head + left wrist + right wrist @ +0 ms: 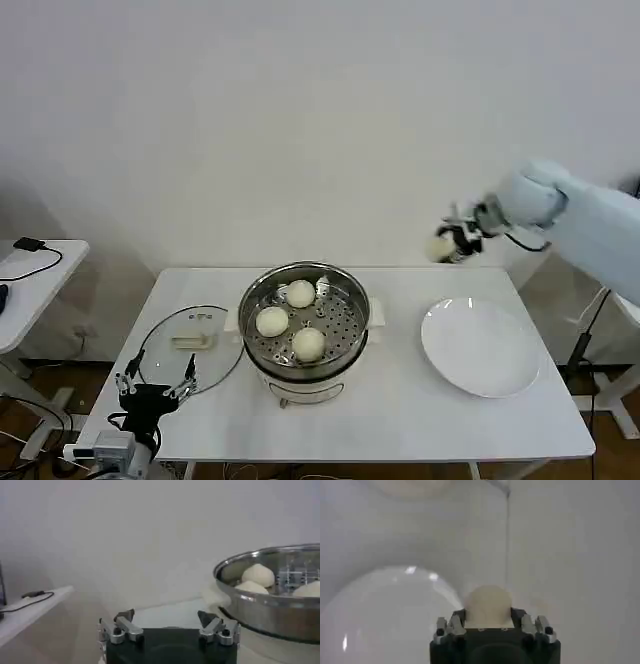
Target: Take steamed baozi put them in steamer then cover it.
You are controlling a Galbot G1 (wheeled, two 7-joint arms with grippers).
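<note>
Nearest the camera, the left end effector (pixel 155 385) hovers spread at the desk's (pixel 400 420) front edge, beside the cover (pixel 190 345). Three steamed baozi (pixel 273 321) sit in the steamer (pixel 305 320) — the right end effector (pixel 452 243) pinches a fourth baozi (pixel 487 605) aloft, beyond the plate (pixel 482 347).

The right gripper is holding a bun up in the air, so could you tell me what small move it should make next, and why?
Probably carry it toward the steamer. The right gripper is shut on the fourth baozi, raised beyond the white plate. Three baozi already sit on the tray, leaving a free spot. The cover lies on the table by the open left gripper.
</note>
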